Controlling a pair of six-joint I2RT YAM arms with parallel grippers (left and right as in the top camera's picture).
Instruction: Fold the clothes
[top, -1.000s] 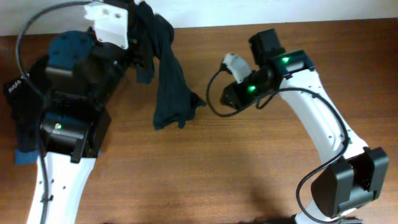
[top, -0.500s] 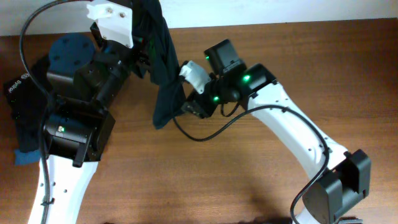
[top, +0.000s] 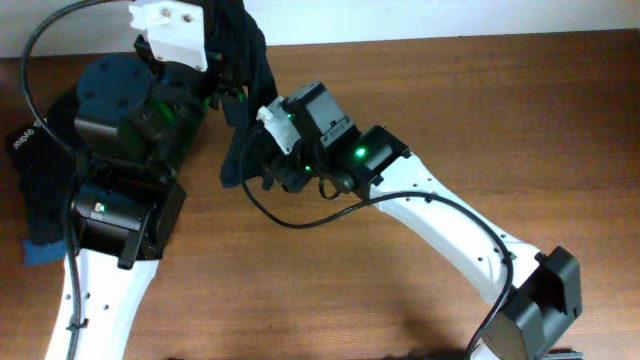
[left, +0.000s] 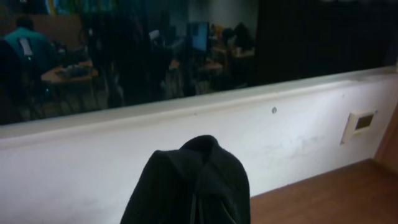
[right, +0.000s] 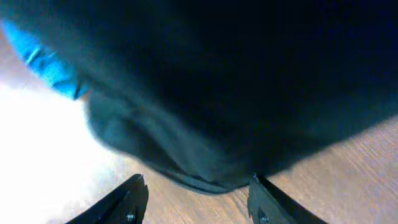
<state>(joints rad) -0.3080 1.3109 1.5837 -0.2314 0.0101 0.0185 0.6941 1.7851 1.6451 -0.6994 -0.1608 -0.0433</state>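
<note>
Two fingertips (right: 132, 198) of your right gripper (right: 198, 200) stand well apart at the bottom of its wrist view, and nothing is pinched between them. The rounded lower fold of the black garment (right: 217, 93) hangs just above the gap and fills most of that view, with the wooden table (right: 354, 168) showing beneath it. A strip of bright blue cloth (right: 43, 56) shows at the upper left.

Your left gripper (top: 226, 88) is closed on the upper part of the same garment. In its wrist view the fingers are hidden and you see only a bunched hump of black fabric, with a white wall (left: 298, 124) behind it.

From overhead, the garment is raised at the far edge of the table and hangs from the left gripper as a narrow dark drape. It runs down toward your right gripper, which sits at its lower end. You cannot tell from here whether that lower end touches the wood.

Further out, a pile of other clothes (top: 35, 190) lies on the table's left side, partly under the left arm. It is black with some white lettering, and a blue corner pokes out at its near edge.
</note>
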